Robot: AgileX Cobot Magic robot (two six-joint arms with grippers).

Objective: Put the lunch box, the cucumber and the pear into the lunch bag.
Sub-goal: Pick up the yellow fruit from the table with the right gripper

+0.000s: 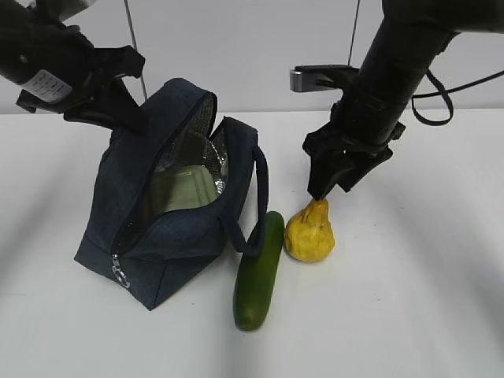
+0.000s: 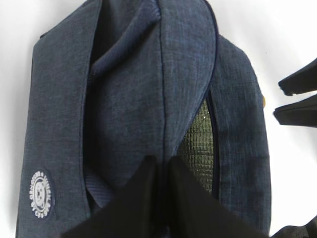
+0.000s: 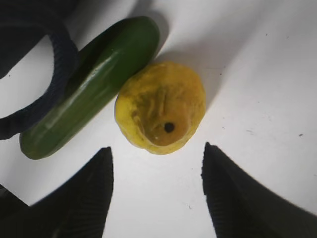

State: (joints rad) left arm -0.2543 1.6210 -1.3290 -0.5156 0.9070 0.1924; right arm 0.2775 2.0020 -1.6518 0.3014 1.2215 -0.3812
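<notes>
1. Right wrist view shows my right gripper (image 3: 157,191) with its jaws spread wide, directly above the pear (image 3: 161,106); nothing is held. The pear stands upright on the table (image 3: 267,74), neck up, just beside the cucumber (image 3: 91,84).
2. Step in hand, as I judge it: picking up the pear. To do it well I should descend with the jaws straddling the body below the narrow neck, centred so neither finger nudges the cucumber (which lies close on one side), and close gently; the rounded skin may slip.
3. My left gripper (image 2: 163,171) has its jaws pressed together on the rim fabric of the lunch bag (image 2: 129,99), holding the mouth open.
4. Container check: the lunch bag sits unzipped on the table with its silver lining (image 1: 197,150) exposed. The lunch box (image 1: 185,189) is inside, its pale green lid visible. Cucumber and pear remain outside, to the bag's right in the exterior view; one handle loop (image 3: 64,59) rests against the cucumber.
</notes>
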